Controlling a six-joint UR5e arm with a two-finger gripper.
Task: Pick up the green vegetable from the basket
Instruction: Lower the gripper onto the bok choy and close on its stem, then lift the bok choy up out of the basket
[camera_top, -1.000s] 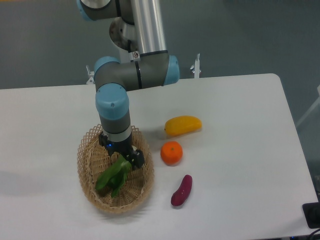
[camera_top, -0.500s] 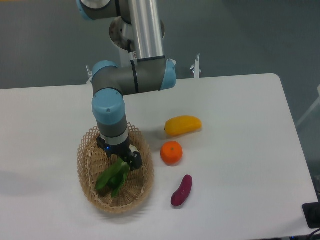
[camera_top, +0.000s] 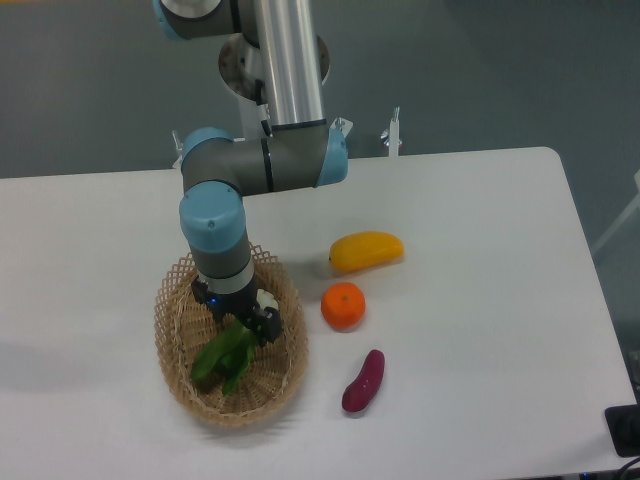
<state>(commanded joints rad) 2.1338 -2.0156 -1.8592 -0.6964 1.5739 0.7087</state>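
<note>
One white worktop (camera_top: 480, 300), one arm, one basket, four food items in all.

Arm: single grey-and-blue arm reaching down from the far edge into the basket; its tool (camera_top: 243, 322) sits low inside the bowl, over the far half. The fingers are parted, not yet closed on anything.

Basket (camera_top: 172, 335): one, oval, light tan wicker with a looped open-weave rim, on the near-left part of the worktop.

Mango (camera_top: 366, 250): one, yellow-orange, lying right of the basket, apart from it.

Green vegetable (camera_top: 224, 356): one, lying in the basket. Its white bulbous stem end sits right at the tool, showing just beside the black fingers on their right; contact looks likely but there is no grip yet. The dark green pointed leaves trail away from the tool toward the near-left of the bowl. Bok choy shape, lying slantwise.

Purple sweet potato (camera_top: 363, 381): one, on the worktop near the basket's right rim, not touching.

Orange (camera_top: 343, 305): one, round, between the mango and the sweet potato, just right of the basket.
</note>
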